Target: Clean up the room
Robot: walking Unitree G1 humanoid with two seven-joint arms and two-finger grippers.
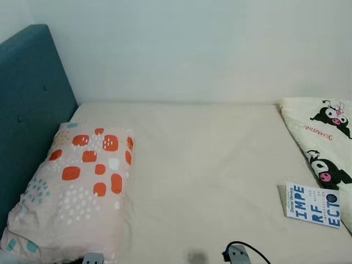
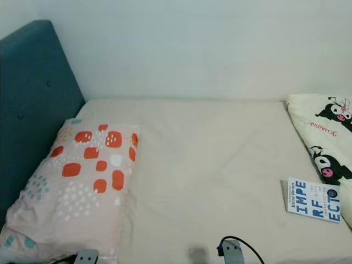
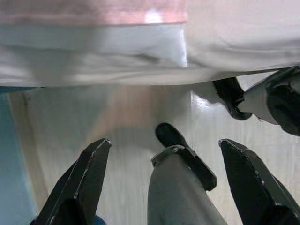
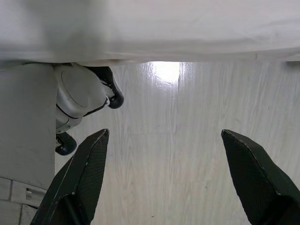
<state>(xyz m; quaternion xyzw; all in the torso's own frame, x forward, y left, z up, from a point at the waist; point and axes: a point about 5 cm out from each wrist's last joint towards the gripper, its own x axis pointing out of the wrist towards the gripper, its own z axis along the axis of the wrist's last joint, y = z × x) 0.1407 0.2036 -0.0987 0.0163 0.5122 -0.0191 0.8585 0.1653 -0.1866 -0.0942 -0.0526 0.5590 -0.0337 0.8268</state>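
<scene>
A bed with a cream sheet point(image 1: 209, 165) lies before me. On its left end rests a pink pillow point(image 1: 80, 187) with orange and teal patches. At the right edge lies a white book point(image 1: 313, 204) with blue letters, next to a cream blanket point(image 1: 324, 137) printed with black cartoon figures. Both arms hang low beside the bed. My left gripper point(image 3: 164, 154) is open over the pale wood floor, with nothing between its fingers. My right gripper point(image 4: 164, 154) is open too, also above the floor.
A teal padded headboard point(image 1: 27, 110) stands at the left, and a white wall point(image 1: 192, 49) runs behind the bed. Parts of my own body point(image 3: 178, 187) show in the wrist views, under the sheet's overhang point(image 4: 154, 28).
</scene>
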